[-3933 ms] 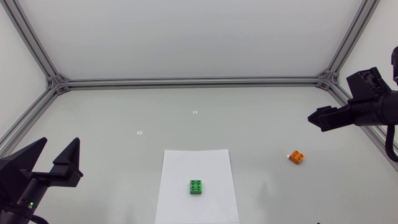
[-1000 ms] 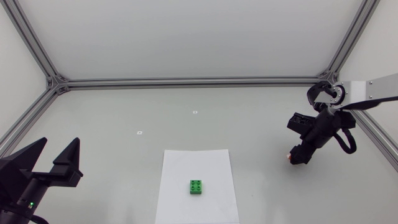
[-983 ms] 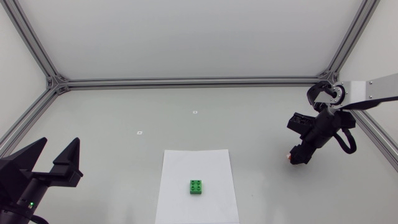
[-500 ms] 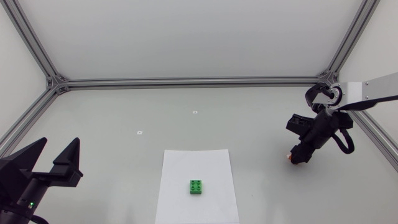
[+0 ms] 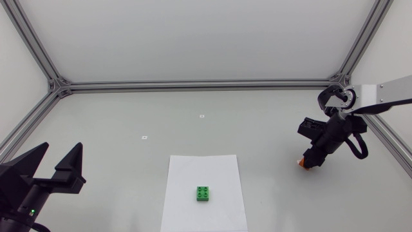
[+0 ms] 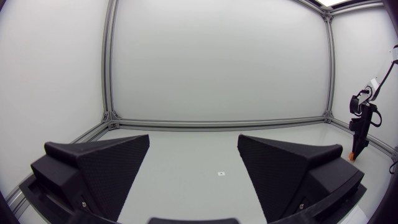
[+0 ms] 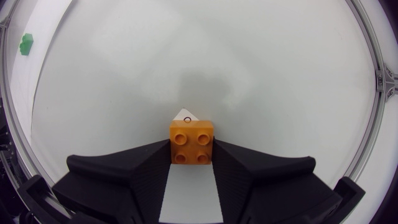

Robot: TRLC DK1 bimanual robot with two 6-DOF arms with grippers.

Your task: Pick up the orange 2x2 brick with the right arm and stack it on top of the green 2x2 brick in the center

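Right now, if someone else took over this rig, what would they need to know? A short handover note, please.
Left gripper: open, holding nothing, at the left side of the table.
Right gripper: shut on the orange brick at the right side of the table, studs up, one finger on each side. I cannot tell whether the brick is off the surface.
Green brick: on the white sheet in the centre, nothing on it.
Done: the grasp.
Left: lift, carry over to the green brick, line up the studs, press down, let go.
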